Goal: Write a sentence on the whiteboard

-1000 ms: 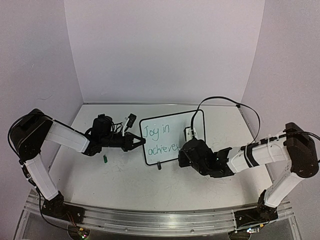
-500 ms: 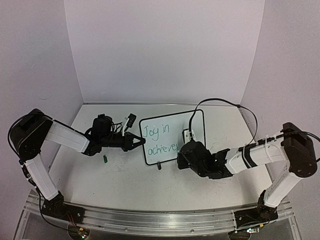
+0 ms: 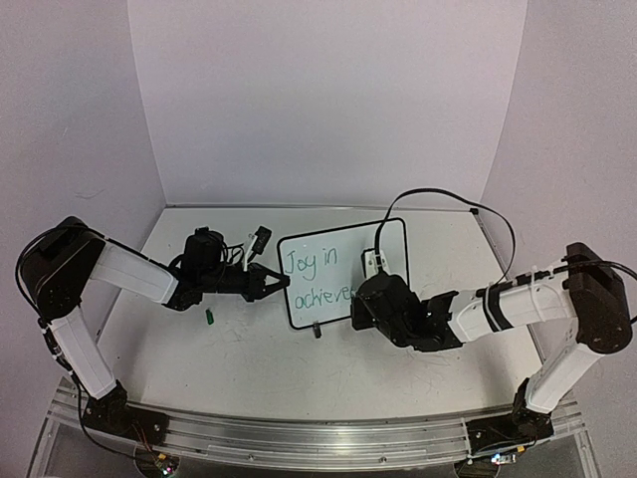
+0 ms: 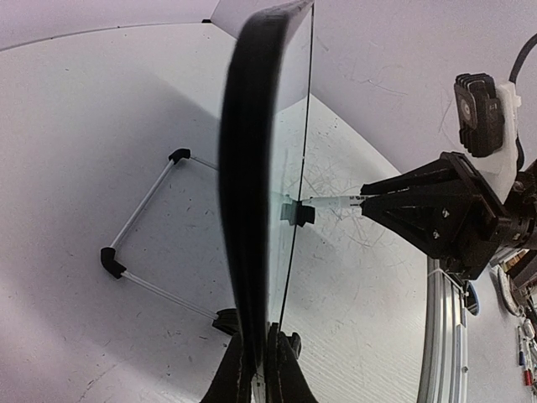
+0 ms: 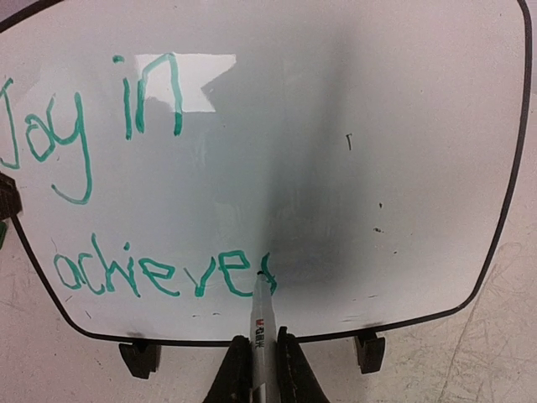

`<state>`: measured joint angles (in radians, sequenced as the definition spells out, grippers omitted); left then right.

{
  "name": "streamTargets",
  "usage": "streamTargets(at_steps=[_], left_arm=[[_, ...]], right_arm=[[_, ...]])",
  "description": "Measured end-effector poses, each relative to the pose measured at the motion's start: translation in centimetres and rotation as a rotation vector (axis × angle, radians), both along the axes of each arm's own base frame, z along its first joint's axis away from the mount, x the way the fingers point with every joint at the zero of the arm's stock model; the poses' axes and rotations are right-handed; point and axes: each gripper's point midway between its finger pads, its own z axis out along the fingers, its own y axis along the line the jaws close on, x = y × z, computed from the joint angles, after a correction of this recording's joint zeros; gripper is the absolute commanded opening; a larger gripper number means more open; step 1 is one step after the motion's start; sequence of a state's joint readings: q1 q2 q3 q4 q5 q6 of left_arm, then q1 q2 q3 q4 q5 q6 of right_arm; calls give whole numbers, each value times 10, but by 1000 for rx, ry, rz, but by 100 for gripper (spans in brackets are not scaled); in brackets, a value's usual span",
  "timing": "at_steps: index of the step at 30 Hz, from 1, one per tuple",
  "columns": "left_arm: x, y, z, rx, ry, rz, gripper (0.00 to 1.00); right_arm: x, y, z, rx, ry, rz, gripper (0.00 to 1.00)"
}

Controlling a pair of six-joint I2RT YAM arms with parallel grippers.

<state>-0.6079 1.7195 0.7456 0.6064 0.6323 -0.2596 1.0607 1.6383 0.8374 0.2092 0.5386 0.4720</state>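
The whiteboard (image 3: 343, 261) stands tilted mid-table on two black clip feet (image 5: 139, 356). My left gripper (image 3: 277, 283) is shut on its left edge; in the left wrist view I see the board edge-on (image 4: 252, 210) between my fingers. My right gripper (image 3: 360, 311) is shut on a white marker (image 5: 260, 327) whose tip touches the board's lower middle. The sentence (image 5: 126, 210) in green reads "Joy in" above "achieve", with a fresh curved stroke at the tip. In the top view it shows as two green lines (image 3: 317, 277).
A small green marker cap (image 3: 210, 317) lies on the table left of the board. A black cable (image 3: 438, 199) loops from the right arm above the board. White walls close the back and sides. A metal rail (image 3: 299, 438) runs along the near edge.
My right arm has shifted slightly and its cable loop has moved. The left arm and the board have held still.
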Motion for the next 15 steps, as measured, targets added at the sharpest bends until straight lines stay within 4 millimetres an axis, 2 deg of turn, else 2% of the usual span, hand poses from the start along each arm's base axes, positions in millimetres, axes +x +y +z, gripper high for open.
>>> streamTargets(at_steps=[9,15], left_arm=[[0,0,0,2,1,-2,0],[0,0,-1,2,2,-2,0]], right_arm=[[6,-8,13,16,-27,-34,0],[8,-10,14,23,-26,-42,0]])
